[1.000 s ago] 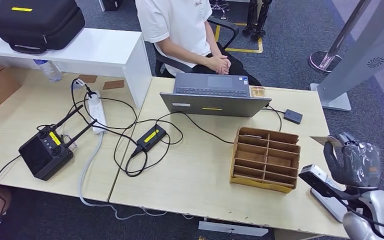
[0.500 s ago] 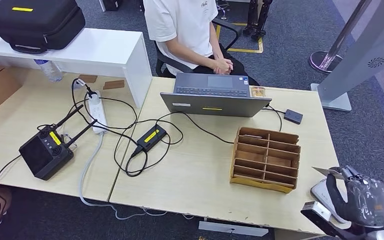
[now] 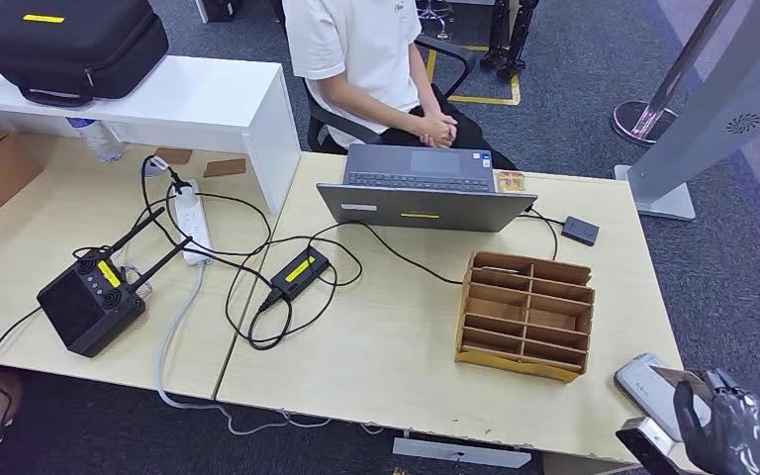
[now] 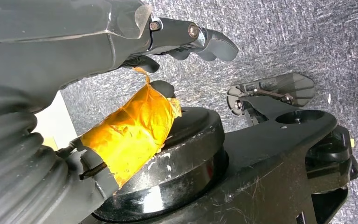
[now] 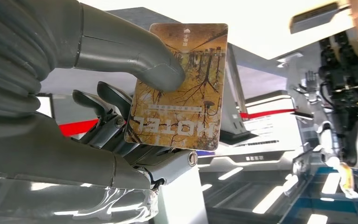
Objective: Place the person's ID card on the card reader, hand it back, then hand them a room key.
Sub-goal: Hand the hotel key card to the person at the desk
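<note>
Note that the right hand (image 3: 730, 432) has dropped from beside the brown wooden slotted organiser (image 3: 526, 314) to the light wood table's (image 3: 376, 336) near right corner, uncovering the flat grey card reader (image 3: 646, 388). In your right wrist view, thumb and fingers (image 5: 116, 123) pinch a yellow-brown card printed "HOTEL" (image 5: 179, 86), which the head view renders as a thin edge. In your left wrist view, the left hand (image 4: 121, 60) hangs over grey carpet, fingers apart, holding nothing.
</note>
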